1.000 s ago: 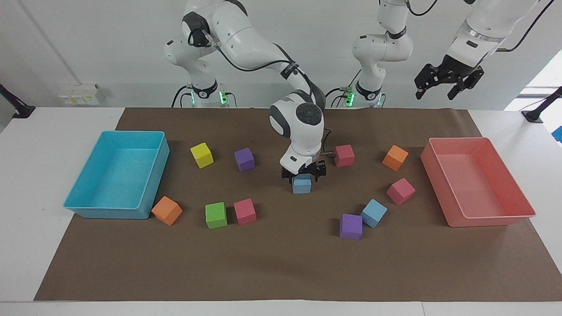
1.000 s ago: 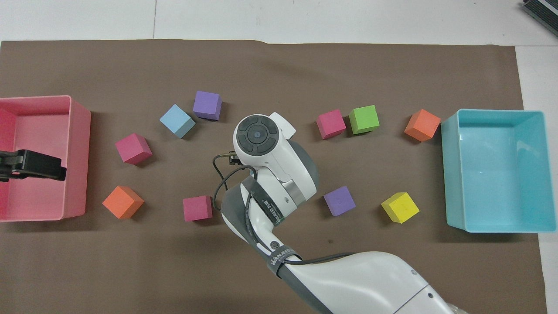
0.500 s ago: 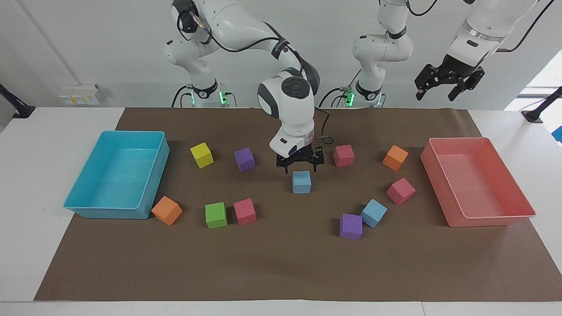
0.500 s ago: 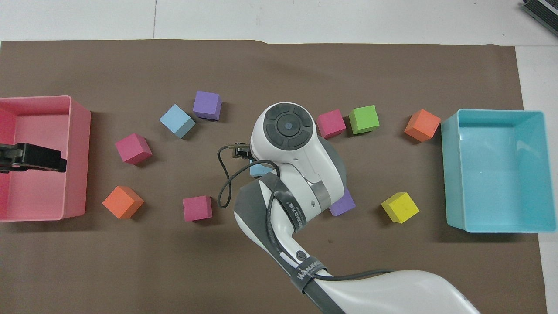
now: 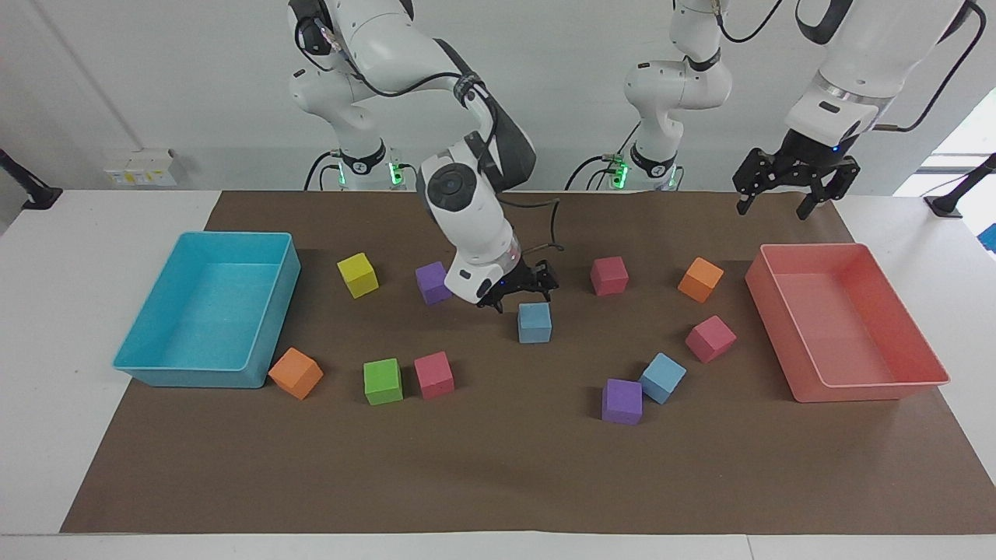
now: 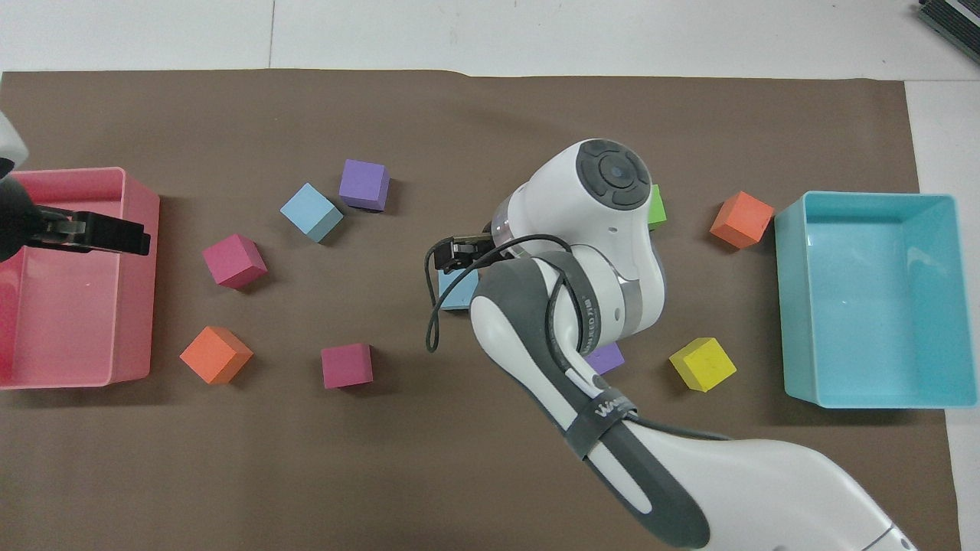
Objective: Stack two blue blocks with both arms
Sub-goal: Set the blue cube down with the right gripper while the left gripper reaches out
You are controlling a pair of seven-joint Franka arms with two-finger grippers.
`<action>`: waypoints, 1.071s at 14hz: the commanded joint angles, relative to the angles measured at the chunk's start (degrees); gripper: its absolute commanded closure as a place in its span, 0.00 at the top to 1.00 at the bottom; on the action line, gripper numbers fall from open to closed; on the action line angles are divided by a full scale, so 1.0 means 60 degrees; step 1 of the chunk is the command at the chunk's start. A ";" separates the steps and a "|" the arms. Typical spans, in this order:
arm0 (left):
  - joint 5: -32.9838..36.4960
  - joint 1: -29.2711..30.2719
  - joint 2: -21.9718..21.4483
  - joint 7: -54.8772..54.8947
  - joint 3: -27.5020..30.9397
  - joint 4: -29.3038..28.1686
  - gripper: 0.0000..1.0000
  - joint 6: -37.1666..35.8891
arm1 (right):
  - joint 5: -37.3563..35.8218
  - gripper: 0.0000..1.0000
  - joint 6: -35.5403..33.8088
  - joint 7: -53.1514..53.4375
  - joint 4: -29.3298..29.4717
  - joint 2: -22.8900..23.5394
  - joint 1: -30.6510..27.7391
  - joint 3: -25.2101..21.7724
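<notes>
**Hovering above the centre blue block, right hand empty**

Hanging just above the centre blue block, the right hand is tilted, its fingers spread and gripping nothing. That block sits flat on the brown mat in the middle of the surface, clear of the fingertips in the facing view; from overhead most of it shows beside the right arm's wrist.

Now everything else, measured from that centre blue block. The second blue block lies farther from the robots and toward the left arm's end, touching or nearly touching a purple cube. Another purple cube sits nearer the robots, toward the right arm's end, partly hidden by the right arm's wrist. A pink cube lies nearer the robots toward the left arm's end. Green cube and a pink cube sit side by side, farther from the robots, toward the right arm's end.

Well apart toward the left arm's end is the pink tray, and the left hand hangs high over its rim, fingers apart, holding nothing; that arm is moving. The turquoise tray stands at the right arm's end.

Both blue blocks are on the mat, well apart, not yet stacked.
</notes>
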 commanded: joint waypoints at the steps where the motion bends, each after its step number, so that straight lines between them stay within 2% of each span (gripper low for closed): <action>1: -0.0101 -0.0388 0.0537 0.0234 0.0090 -0.0263 1.00 0.0899 | 0.0822 0.88 0.0046 -0.1068 -0.0457 -0.0261 -0.0454 0.0120; 2: -0.0086 -0.0447 0.0655 0.0292 0.0090 -0.0453 1.00 0.1294 | 0.1041 0.71 0.0060 -0.1215 -0.0530 -0.0261 -0.0586 0.0120; 5: -0.0071 -0.0666 0.1166 0.0891 0.0105 -0.0937 1.00 0.2467 | 0.1804 0.12 0.0046 -0.1990 -0.0895 -0.0349 -0.0894 0.0120; 6: -0.0042 -0.0769 0.1546 0.0908 0.0090 -0.0938 1.00 0.2789 | 0.1950 0.00 0.0060 -0.2399 -0.1129 -0.0364 -0.0982 0.0120; 10: -0.0027 -0.1297 0.2894 0.0908 0.0105 -0.0996 1.00 0.4165 | 0.3077 0.00 0.0178 -0.3293 -0.1760 -0.0306 -0.1070 0.0120; 13: -0.0027 -0.1371 0.3409 0.0922 0.0105 -0.1420 1.00 0.5396 | 0.4042 0.00 0.0207 -0.4582 -0.2272 -0.0203 -0.1261 0.0120; 15: -0.0027 -0.1371 0.3483 0.1358 0.0119 -0.1626 1.00 0.5721 | 0.4703 0.00 0.0280 -0.4922 -0.2536 -0.0159 -0.1261 0.0106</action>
